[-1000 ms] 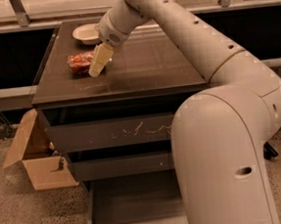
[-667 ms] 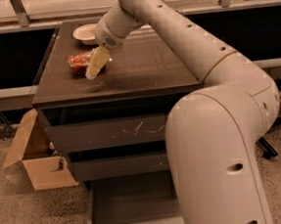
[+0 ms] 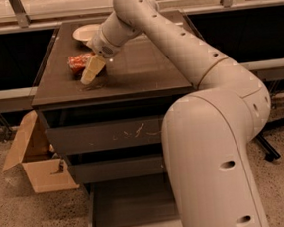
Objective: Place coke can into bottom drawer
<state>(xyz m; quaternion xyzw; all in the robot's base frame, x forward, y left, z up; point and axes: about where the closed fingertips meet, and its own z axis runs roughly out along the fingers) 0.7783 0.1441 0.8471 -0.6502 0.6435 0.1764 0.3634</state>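
Observation:
The coke can (image 3: pixel 79 61), red with pale markings, lies on its side on the dark cabinet top (image 3: pixel 143 70), at the left rear. My gripper (image 3: pixel 91 72) hangs just in front of and to the right of the can, with its pale fingers (image 3: pixel 93 68) pointing down at the top and partly covering the can's right end. The bottom drawer (image 3: pixel 132 201) is pulled out below the cabinet; its flat floor shows, partly hidden by my arm.
A white bowl (image 3: pixel 86 33) sits at the back of the cabinet top, behind the can. The top drawer front (image 3: pixel 104 134) has white scratches; the middle drawer (image 3: pixel 117 168) is closed. An open cardboard box (image 3: pixel 37 159) stands on the floor at the left.
My arm has moved left and slightly down, bringing the gripper closer in beside the can. The can has not moved.

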